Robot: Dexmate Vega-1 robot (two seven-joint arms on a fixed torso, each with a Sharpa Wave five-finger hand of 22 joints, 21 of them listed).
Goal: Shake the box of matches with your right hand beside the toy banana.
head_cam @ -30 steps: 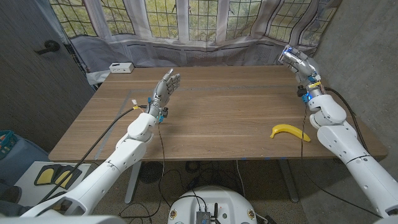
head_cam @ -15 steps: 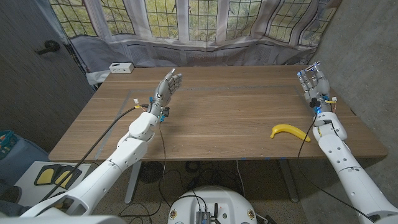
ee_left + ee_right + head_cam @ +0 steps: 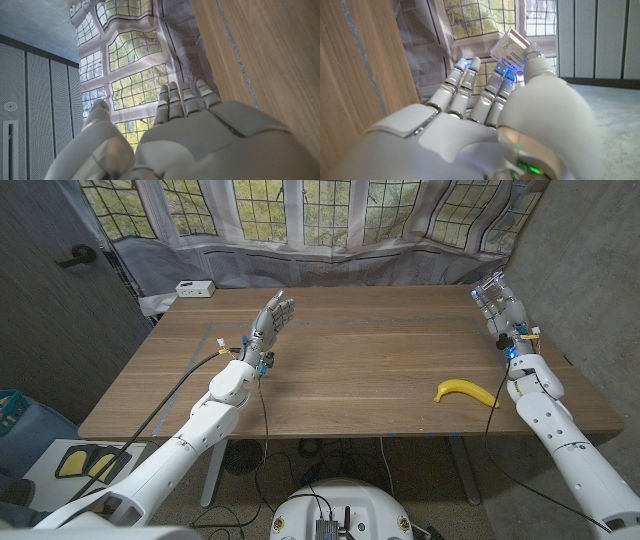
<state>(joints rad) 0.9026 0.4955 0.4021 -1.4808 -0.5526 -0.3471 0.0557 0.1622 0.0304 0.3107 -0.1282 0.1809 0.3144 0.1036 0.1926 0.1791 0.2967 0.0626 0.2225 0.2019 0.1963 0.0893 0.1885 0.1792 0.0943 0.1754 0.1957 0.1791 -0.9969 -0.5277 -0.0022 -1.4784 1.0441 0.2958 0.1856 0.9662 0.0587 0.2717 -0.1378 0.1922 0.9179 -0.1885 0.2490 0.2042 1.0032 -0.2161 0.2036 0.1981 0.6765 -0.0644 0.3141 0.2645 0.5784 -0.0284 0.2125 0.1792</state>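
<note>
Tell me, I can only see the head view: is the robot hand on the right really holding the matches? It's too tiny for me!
Observer: Yes. In the right wrist view the right robot hand pinches the box of matches between its thumb and fingertips.
Operator: What does the box look like?
Observer: It is a small white box with red print, and one end sticks out past the fingers.
Operator: Is the other robot hand holding anything?
Observer: No. The left wrist view shows the left robot hand with its fingers straight and nothing in them.
Operator: And the banana?
Observer: You see that one yourself: the toy banana lies on the table, nearer the robot than the raised right robot hand.
</note>
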